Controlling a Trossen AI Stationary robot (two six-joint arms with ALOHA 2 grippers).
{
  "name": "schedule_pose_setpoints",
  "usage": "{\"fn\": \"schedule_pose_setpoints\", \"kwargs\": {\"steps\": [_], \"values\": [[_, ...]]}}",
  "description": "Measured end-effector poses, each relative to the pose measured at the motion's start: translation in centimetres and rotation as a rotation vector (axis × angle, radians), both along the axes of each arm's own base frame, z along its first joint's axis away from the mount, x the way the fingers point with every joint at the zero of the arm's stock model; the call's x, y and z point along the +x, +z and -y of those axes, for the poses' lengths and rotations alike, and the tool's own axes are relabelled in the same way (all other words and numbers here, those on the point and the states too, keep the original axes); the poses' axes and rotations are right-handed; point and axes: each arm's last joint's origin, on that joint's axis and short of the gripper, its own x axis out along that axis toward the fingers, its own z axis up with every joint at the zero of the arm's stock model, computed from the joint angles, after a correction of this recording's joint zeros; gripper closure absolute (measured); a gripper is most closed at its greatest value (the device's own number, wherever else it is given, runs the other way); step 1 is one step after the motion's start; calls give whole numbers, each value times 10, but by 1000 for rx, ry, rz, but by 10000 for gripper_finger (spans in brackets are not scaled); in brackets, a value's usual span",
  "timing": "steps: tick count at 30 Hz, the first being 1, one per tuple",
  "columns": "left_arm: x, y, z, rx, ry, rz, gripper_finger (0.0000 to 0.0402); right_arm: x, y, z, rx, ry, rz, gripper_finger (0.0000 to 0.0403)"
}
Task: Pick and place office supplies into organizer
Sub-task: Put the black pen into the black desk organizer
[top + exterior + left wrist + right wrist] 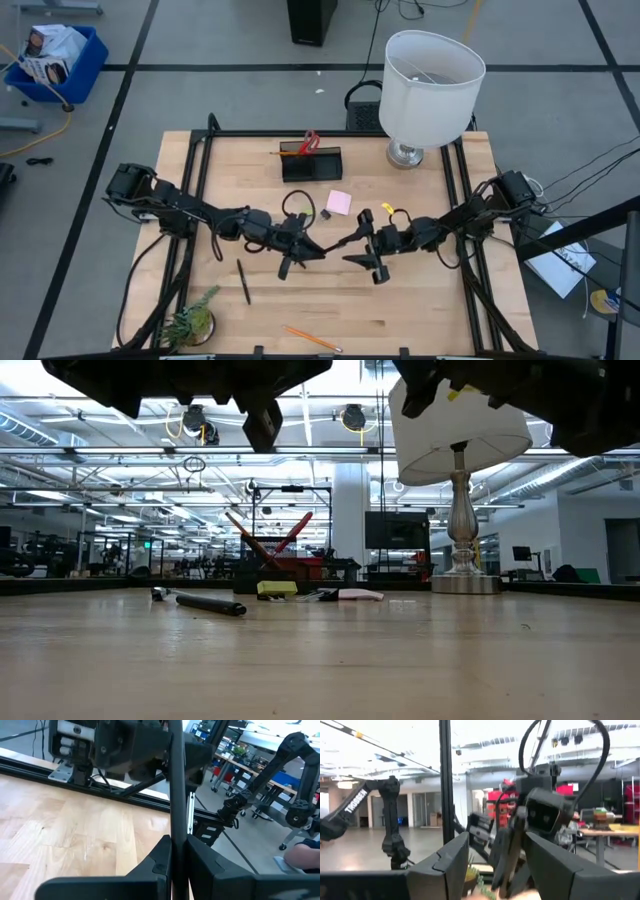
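High view shows the left tool (318, 250) and right tool (352, 240) meeting tip to tip above mid-bench (420, 310), the left clenched on a black pen (176, 795), the right spread beside it, the organizer (311, 163) well beyond both.

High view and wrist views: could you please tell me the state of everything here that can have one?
left gripper: jaws shut on held pen.
right gripper: jaws open.
organizer: open-topped, scissors standing in it.
loose pen: lying on the table.
pencil: lying on the table.
sticky-note pad: flat on the table.
lamp: upright.
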Motion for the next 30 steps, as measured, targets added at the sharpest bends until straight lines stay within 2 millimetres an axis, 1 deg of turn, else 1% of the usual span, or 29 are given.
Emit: {"fn": "schedule_pose_setpoints", "kwargs": {"steps": [10, 15, 19, 25, 26, 30], "values": [[0, 0, 0, 5, 16, -1, 362, 16, 8, 6, 12, -27, -27, 222], [0, 0, 0, 4, 17, -1, 362, 17, 7, 7, 10, -23, -36, 231], [0, 0, 0, 3, 17, -2, 362, 17, 7, 7, -2, -12, -29, 267], [0, 0, 0, 2, 17, -2, 362, 17, 8, 7, -18, -23, -23, 361], [0, 0, 0, 1, 17, -3, 362, 17, 8, 7, -20, -25, -24, 368], [0, 0, 0, 0, 18, -4, 362, 17, 7, 7, -40, -33, -24, 368]]}}
